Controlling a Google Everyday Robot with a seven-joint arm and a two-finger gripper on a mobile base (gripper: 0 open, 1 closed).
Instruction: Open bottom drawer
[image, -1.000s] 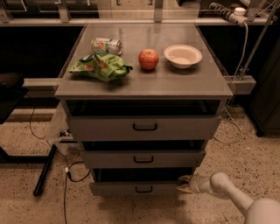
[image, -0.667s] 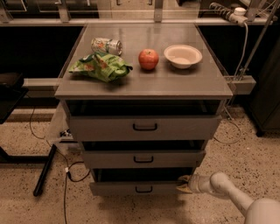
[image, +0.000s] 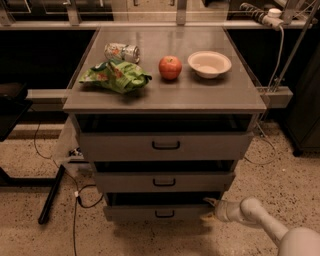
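The grey drawer cabinet stands in the middle of the camera view with three drawer fronts. The bottom drawer (image: 150, 212) is the narrowest, lowest front, with a small black bar handle (image: 164, 214) at its centre. It stands pulled out a little, with a dark gap above it. My gripper (image: 208, 209) comes in from the lower right on a white arm (image: 260, 220). Its fingertips are at the right end of the bottom drawer front, one above and one below its edge.
The cabinet top (image: 200, 92) holds a green chip bag (image: 116, 76), a can (image: 122, 51), a red apple (image: 170, 67) and a white bowl (image: 209, 63). Cables (image: 80, 197) and a black bar (image: 51, 194) lie on the floor at left. The middle drawer (image: 164, 181) and top drawer (image: 165, 145) sit above.
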